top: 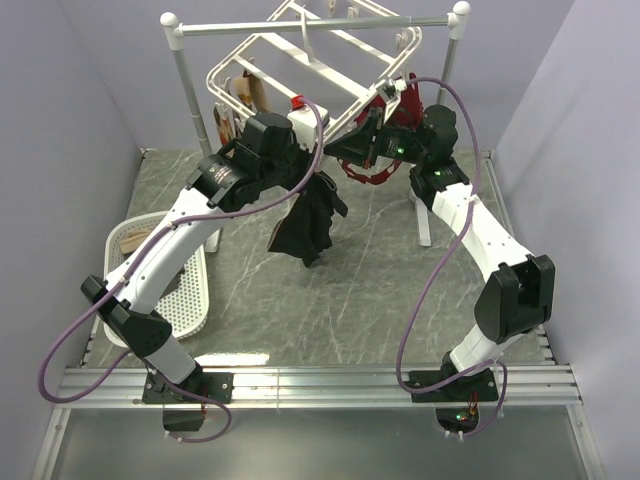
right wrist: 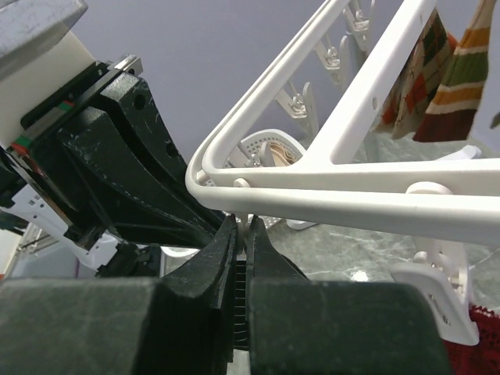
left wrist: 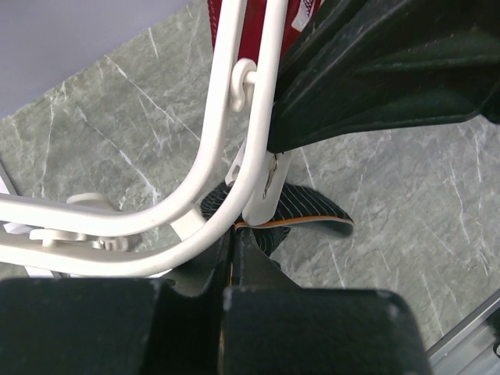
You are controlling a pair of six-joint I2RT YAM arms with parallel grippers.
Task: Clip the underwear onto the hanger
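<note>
The white hanger (top: 300, 60) hangs tilted from the rail. It also shows in the left wrist view (left wrist: 223, 164) and in the right wrist view (right wrist: 336, 195). My left gripper (top: 296, 172) is shut on the black underwear (top: 310, 225), which hangs limp below the frame's near corner. In the left wrist view the jaws (left wrist: 233, 238) pinch the orange-edged waistband (left wrist: 305, 217) right under a white clip (left wrist: 264, 199); the clip's tip touches the band. My right gripper (top: 352, 150) is shut on that clip (right wrist: 245, 223) just under the frame's corner.
A white two-post rail stand (top: 180, 60) carries the hanger. A dark red bra (top: 405, 105) and patterned garments (top: 240, 100) hang on the frame. A white perforated basket (top: 190, 290) lies at the left on the grey marble table (top: 380, 290).
</note>
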